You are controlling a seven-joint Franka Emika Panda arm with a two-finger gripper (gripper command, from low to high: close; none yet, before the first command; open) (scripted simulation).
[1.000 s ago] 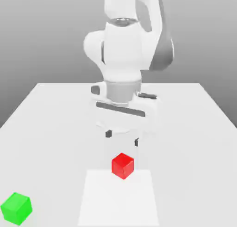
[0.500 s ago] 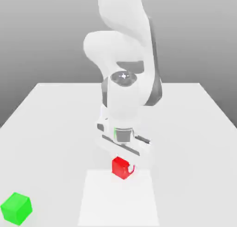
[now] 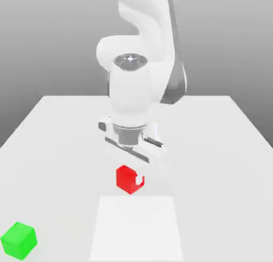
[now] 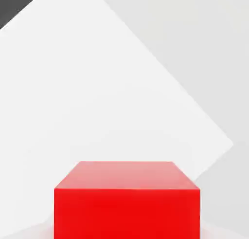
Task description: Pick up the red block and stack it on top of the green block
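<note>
Claw (image 3: 130, 180) clamped, pointing down; hand casing (image 3: 133, 151) just above claw, skewed; wrist (image 3: 129, 95) upright above; arm (image 3: 160, 47) rising higher behind.

Arm (image 3: 130, 95): white, glossy, with rounded, bulging segments. Wrist cap (image 3: 130, 62): grey, round, small bright highlights. Collar (image 3: 129, 134): grey band, cylindrical. Hand (image 3: 136, 151): white, broad, with long dark slots along its face and a dark patch at one end.
</note>
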